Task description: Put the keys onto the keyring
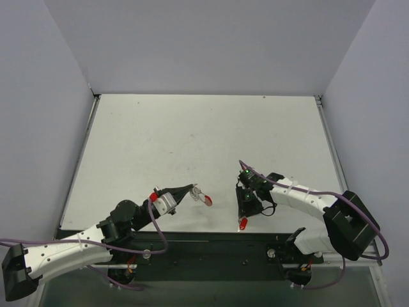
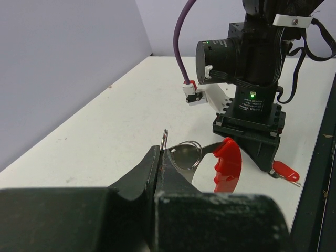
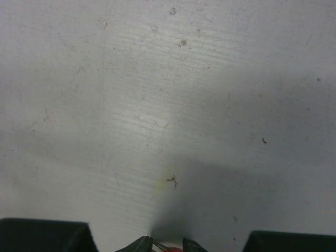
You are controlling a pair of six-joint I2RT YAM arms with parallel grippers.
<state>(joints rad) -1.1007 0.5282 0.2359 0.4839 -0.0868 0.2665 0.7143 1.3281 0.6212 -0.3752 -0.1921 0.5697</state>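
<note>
Left gripper (image 2: 160, 153) pinches the keyring (image 2: 228, 164); right gripper (image 1: 244, 213) stands directly over the key (image 2: 285, 171), grip unclear.

Left arm (image 1: 70, 248): white link shells are showing between black joint housings, and a purple cable (image 1: 155, 225) is looping along it.

Right arm (image 1: 305, 199): it is wearing the same white-and-black build. A second purple cable (image 2: 181, 47) is running into a white plug (image 2: 193, 95) with a red tab.

A green light (image 2: 253, 95) is glowing on the black wrist module (image 2: 262, 58), just above small white lettering.

A white bracket (image 2: 292, 20) is showing one screw head.

Left claw (image 1: 193, 188), right claw (image 1: 243, 216): the black fingers are tapering to narrow tips.

A black base rail (image 1: 211, 257) is carrying both arms.
</note>
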